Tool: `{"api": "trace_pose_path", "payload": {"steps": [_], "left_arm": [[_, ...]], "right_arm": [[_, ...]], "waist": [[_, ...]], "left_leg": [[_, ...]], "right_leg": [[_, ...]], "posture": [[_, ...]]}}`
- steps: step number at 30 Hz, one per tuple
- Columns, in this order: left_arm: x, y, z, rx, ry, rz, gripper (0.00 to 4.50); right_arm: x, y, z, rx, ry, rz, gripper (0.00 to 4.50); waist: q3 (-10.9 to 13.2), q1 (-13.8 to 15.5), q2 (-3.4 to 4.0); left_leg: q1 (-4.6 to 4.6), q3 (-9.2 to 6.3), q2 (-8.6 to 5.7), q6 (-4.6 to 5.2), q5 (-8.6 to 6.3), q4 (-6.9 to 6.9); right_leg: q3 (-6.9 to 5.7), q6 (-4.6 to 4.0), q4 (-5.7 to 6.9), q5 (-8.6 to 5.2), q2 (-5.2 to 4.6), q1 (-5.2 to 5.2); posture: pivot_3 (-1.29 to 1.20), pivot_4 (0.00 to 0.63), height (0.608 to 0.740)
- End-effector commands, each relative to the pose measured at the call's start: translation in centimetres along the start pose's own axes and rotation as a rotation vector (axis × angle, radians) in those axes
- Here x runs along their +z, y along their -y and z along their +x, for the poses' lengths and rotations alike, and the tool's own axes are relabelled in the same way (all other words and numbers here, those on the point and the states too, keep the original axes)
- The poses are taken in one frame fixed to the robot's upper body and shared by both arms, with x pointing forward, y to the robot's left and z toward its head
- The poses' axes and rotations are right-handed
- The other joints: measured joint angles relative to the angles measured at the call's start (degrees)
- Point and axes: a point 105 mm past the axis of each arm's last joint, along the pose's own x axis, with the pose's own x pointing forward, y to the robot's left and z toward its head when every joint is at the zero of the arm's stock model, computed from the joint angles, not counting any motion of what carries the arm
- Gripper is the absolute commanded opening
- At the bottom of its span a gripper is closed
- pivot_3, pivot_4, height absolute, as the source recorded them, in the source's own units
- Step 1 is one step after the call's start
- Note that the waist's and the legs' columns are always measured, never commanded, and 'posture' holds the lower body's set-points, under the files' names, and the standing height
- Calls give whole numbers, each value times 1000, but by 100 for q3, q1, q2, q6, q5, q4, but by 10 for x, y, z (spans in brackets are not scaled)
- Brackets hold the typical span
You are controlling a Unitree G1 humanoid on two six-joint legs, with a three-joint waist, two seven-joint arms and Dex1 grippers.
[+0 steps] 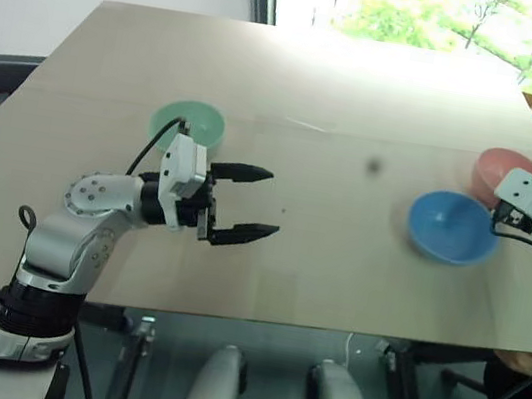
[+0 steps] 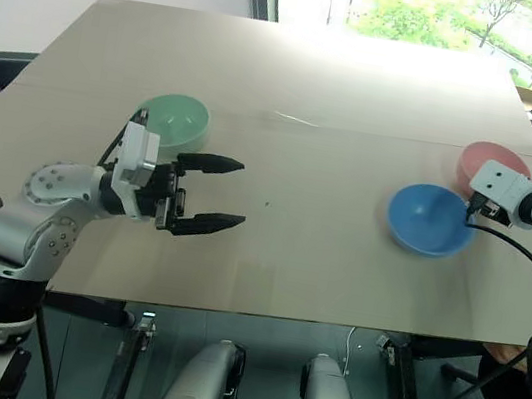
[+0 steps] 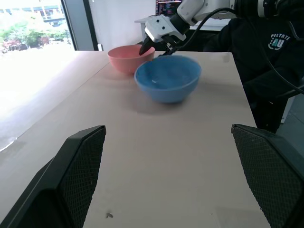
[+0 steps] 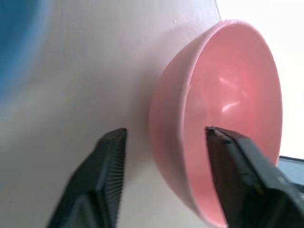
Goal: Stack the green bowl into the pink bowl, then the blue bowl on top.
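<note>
A: Start with the biggest thing.

B: The table (image 1: 266,260), a broad rectangular top of pale wood-look laminate, matte, with a faint seam running across it. Behind it stand a plain light wall and a window (image 1: 427,12) full of bright green trees. In the left wrist view a person in a dark jacket (image 3: 266,52) sits past the table's far edge.

A: And the bowls?

B: Three small round ones, the blue one largest, smooth and plain. The green bowl (image 2: 172,118) is pale mint and matte, upright on the robot's left side of the table, well apart from the others. The blue bowl (image 2: 430,218) is bright sky blue, over on the right. The pink bowl (image 4: 223,118), salmon with a slight sheen inside, sits just beside the blue one, farther right and back; the left wrist view looks like they touch, though I cannot be sure.

A: The grippers?

B: The left gripper (image 1: 246,199) hovers above bare tabletop just in front of the green bowl, its two black fingers spread wide with nothing between them. The right gripper (image 4: 164,142) straddles the pink bowl's rim, one textured finger (image 4: 107,161) outside the wall, the other inside. A gap shows beside the outer finger, so I cannot tell whether it grips yet.
</note>
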Motion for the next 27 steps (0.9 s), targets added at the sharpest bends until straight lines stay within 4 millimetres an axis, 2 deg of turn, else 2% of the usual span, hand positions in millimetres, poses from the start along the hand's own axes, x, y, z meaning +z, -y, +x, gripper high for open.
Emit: {"api": "trace_pose_path", "payload": {"steps": [1,3,4,8,12,14,17,21,24,25,27], "left_arm": [[13,3,-2,4,27,49,4500],[13,2,-1,4,29,50,4500],[13,2,-1,4,30,50,4500],[14,0,0,6,36,52,4500],[13,-7,0,36,43,42,4500],[11,-11,-1,72,47,28,4500],[8,-20,-4,162,69,-20,4500],[1,-22,-17,280,70,-85,4500],[-4,-14,-30,306,27,-111,4500],[-6,-14,-34,318,10,-109,4500],[-10,-11,-51,313,-48,-117,4500]], "right_arm": [[8,11,-4,-24,27,-23,898],[8,11,-4,-25,28,-27,230],[9,12,-4,-26,30,-29,100],[12,16,-6,-43,41,-37,100],[31,30,-12,-99,104,-76,100],[56,37,-17,-126,200,-80,100],[114,31,-27,-78,425,-53,100],[181,-1,-40,40,633,-24,100],[213,-25,-45,119,705,-18,100],[218,-30,-46,134,716,-13,100],[239,-58,-40,227,751,-2,100]], "waist": [[0,10,0],[1,15,2],[2,9,3],[2,-2,4],[3,-10,5],[5,-14,10],[14,-30,24],[14,-24,25],[14,9,25],[15,37,24],[15,52,21]], "left_leg": [[0,0,0,0,0,0],[0,-1,-1,0,0,1],[-1,-1,-1,0,0,1],[0,-1,-1,0,0,0],[1,-1,-1,0,0,1],[1,0,-1,0,0,1],[1,-1,-1,0,0,0],[3,-14,6,0,0,0],[-6,-24,4,0,0,0],[-7,-24,3,0,0,1],[-12,-32,-6,0,0,6]], "right_leg": [[0,0,0,0,0,0],[-1,0,-1,0,0,1],[-1,0,-1,0,-1,1],[0,0,0,0,-1,1],[0,0,1,0,0,0],[1,0,2,0,0,1],[1,0,4,1,0,0],[-5,0,13,0,8,-1],[-15,0,11,0,4,-1],[-16,0,9,0,2,-1],[-27,0,8,0,-6,0]], "posture": [[0,150,740],[0,150,740],[0,150,740],[0,150,740],[0,150,740],[0,150,740],[0,150,740],[0,150,740],[0,150,740],[0,150,740],[0,150,740]]}}
